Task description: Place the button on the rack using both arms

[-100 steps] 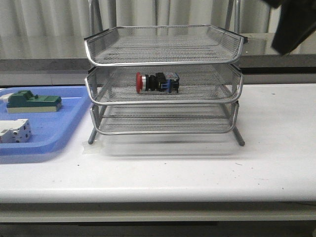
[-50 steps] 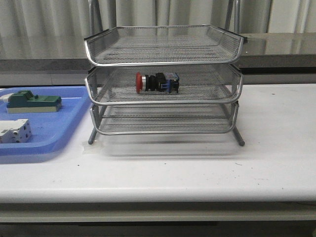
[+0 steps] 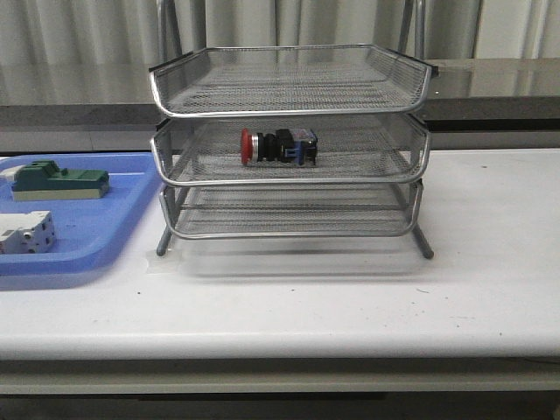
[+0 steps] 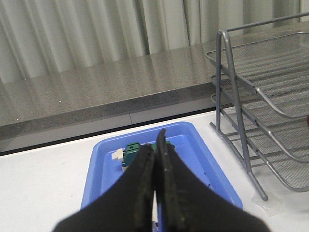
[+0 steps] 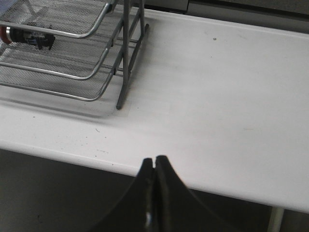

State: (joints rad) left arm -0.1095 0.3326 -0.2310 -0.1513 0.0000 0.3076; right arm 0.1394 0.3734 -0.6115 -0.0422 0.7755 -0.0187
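The button (image 3: 278,146), with its red head, black body and blue rear block, lies on its side in the middle tier of the silver wire rack (image 3: 290,96). It also shows in the right wrist view (image 5: 26,36), inside the rack (image 5: 104,46). Neither arm shows in the front view. My left gripper (image 4: 156,140) is shut and empty, held above the blue tray (image 4: 101,164), with the rack (image 4: 231,87) off to one side. My right gripper (image 5: 154,161) is shut and empty, over the table's front edge, well away from the rack.
The blue tray (image 3: 105,219) stands left of the rack and holds a green terminal block (image 3: 59,180) and a white circuit breaker (image 3: 26,233). The white table (image 3: 490,262) stretches to the right of the rack. A grey ledge and curtains run behind.
A dark arm part at the top right of the front view earlier has left the view. The button and rack have not moved.
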